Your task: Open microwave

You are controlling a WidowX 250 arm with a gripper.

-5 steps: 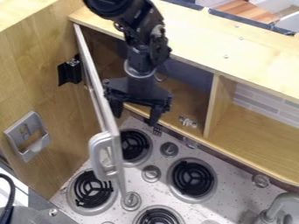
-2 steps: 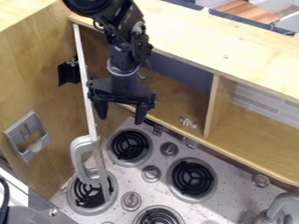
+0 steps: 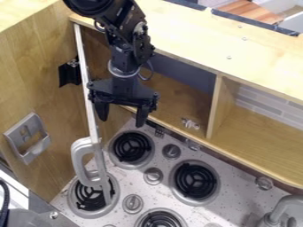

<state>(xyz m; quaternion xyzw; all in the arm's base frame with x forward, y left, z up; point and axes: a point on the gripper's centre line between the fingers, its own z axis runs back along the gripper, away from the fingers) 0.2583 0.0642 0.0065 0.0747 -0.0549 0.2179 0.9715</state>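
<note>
Beside the opened microwave door [image 3: 90, 113] | black arm [image 3: 126, 37] angled down | fingers [image 3: 142, 116] pointing downward, wide apart

Pale wood side wall [image 3: 35, 80], wooden countertop [image 3: 195, 35], grey brick-patterned panel [image 3: 266, 104] behind an open compartment [image 3: 260, 137]

No words, numbers or signs can be read here.
</note>
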